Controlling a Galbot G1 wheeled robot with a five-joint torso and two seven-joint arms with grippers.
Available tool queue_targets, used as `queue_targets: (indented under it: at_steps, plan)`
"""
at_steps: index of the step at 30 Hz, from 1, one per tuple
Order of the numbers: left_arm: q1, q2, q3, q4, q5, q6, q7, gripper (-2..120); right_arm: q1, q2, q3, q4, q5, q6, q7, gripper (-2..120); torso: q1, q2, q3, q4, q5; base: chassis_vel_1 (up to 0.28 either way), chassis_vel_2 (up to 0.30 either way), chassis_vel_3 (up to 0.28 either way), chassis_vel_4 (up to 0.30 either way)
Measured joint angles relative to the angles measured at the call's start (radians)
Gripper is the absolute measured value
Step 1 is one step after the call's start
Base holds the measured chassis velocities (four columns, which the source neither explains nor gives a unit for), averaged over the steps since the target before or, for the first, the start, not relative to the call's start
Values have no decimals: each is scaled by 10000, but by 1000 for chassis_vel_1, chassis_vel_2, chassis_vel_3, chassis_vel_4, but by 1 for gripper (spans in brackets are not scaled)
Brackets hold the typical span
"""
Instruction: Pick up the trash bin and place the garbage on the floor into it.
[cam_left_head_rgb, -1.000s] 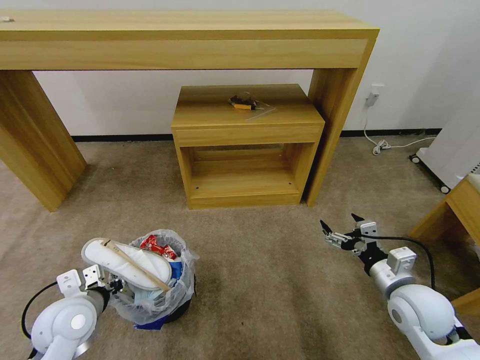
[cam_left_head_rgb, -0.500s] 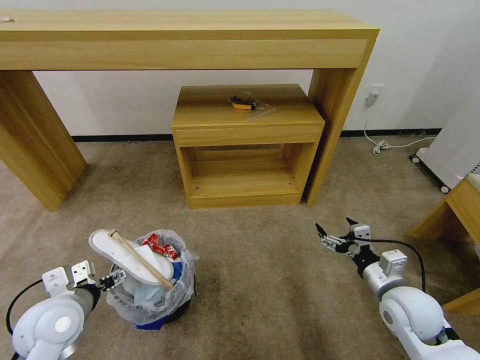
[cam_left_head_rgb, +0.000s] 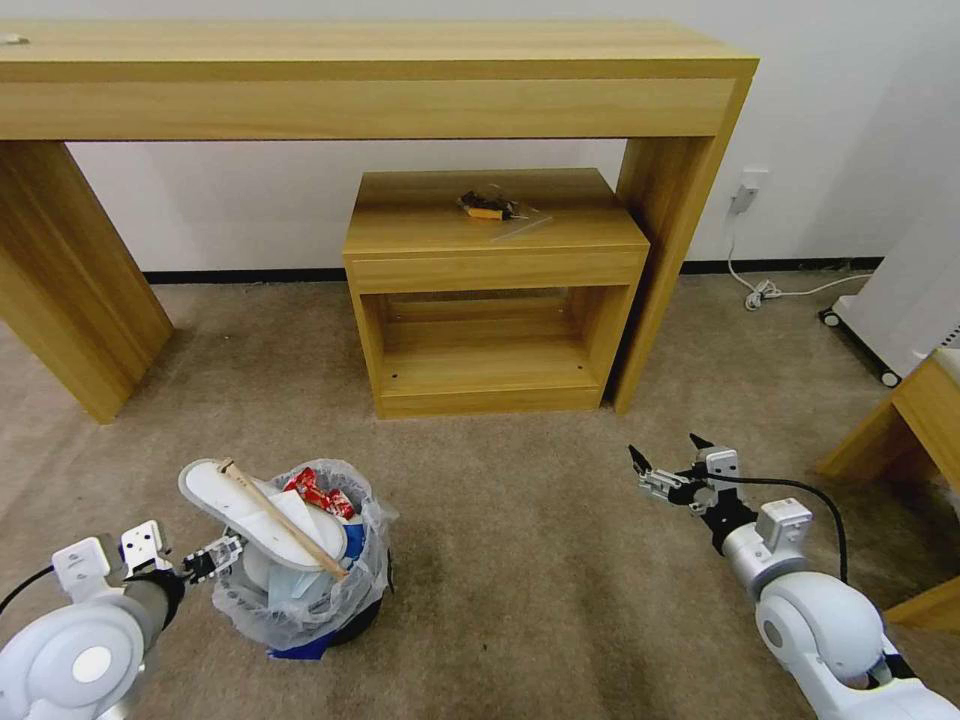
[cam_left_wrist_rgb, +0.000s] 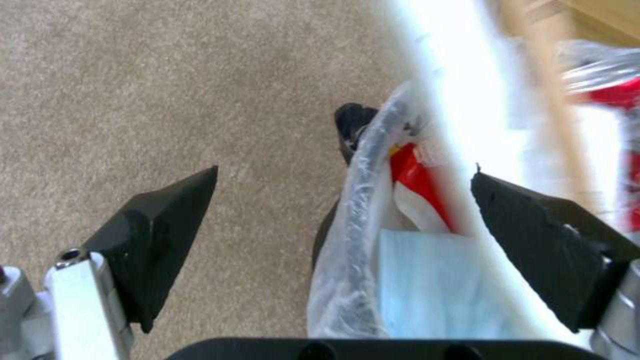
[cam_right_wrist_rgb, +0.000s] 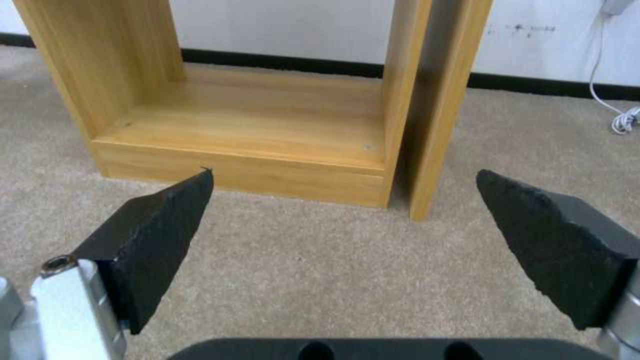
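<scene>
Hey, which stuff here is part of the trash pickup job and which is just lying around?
Job:
bin
slipper in the bin
stick on the slipper
red packet
left gripper, open at the bin's rim
carpet

Lying about:
small cabinet
items on it
long table
wall cable
right gripper, open, idle

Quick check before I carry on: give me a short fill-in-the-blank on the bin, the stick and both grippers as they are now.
1. The bin stands on the ____.
2. The wooden stick lies across the white ____ sticking out of the bin.
3. The left gripper, jaws ____, sits at the bin's rim.
4. The right gripper hovers with nothing held, jaws ____.

Missing words: carpet; slipper; open; open
</scene>
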Motion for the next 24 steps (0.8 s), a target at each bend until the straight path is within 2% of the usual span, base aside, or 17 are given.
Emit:
queue_targets:
  at_steps: [4,7,8,10,11,12,13,14,15,16,17,18,19,20,22,23,24]
  plan:
    - [285,-66,-432,-225,-186,0,27,100,-23,-1,85,64,50,24,43,100,0,0,-1,0,1,0,0,0,0]
    - [504,-136,-873,-227,-181,-1,449,100,-42,-26,164,139,78,30,75,100,0,0,-1,0,-3,0,0,0,0]
    - [804,-180,-1389,-216,84,0,1388,100,-65,-72,220,205,97,31,91,100,0,0,0,0,-1,0,0,0,0]
    - [1252,-236,-1975,-206,700,-1,2757,100,-71,-108,258,292,111,31,116,100,0,0,-1,-2,-2,0,0,0,0]
    - [1252,-236,-1975,-206,700,-1,2757,100,-71,-108,258,292,111,31,116,100,0,0,-1,-2,-2,0,0,0,0]
    - [1535,-276,-2339,-163,1271,0,3724,100,-71,-119,278,354,120,25,138,100,0,0,-1,1,0,0,0,0,0]
    - [1872,-326,-2812,-63,2106,-21,5296,100,-75,-122,309,447,129,9,152,100,-1,0,-1,0,0,0,0,0,0]
    - [2146,-366,-3135,51,2834,-269,6482,100,-86,-115,346,532,128,2,157,100,-1,0,-1,3,0,0,0,0,0]
    - [2146,-366,-3135,51,2834,-269,6482,100,-86,-115,346,532,128,2,157,100,-1,0,-1,3,0,0,0,0,0]
    - [2404,-412,-3366,161,3663,-897,7796,100,-122,-75,401,659,104,0,155,100,0,0,-1,5,0,0,0,0,0]
    - [2563,-488,-3455,232,4366,-1797,8760,100,-190,1,481,838,34,26,111,100,-1,0,-1,4,1,0,0,0,0]
    - [2629,-587,-3452,254,4807,-2660,9272,100,-279,114,576,1006,-81,93,46,100,0,0,-1,5,-2,0,0,0,0]
    - [2661,-766,-3393,228,5278,-3535,9602,100,-453,323,689,1246,-330,235,-35,100,0,0,-1,0,-3,0,0,0,0]
    - [2661,-766,-3393,228,5278,-3535,9602,100,-453,323,689,1246,-330,235,-35,100,0,0,-1,0,-3,0,0,0,0]
    - [2769,-1261,-3160,45,6079,-4745,9996,100,-929,855,833,1728,-1156,663,-112,100,0,0,-1,-2,0,0,0,0,0]
    - [2769,-1261,-3160,45,6079,-4745,9996,100,-929,855,833,1728,-1156,663,-112,100,0,0,-1,-2,0,0,0,0,0]
    - [2852,-1594,-2995,-84,6509,-5288,10131,100,-1308,1209,913,2030,-1709,949,-111,100,-1,0,-1,3,-2,0,0,0,0]
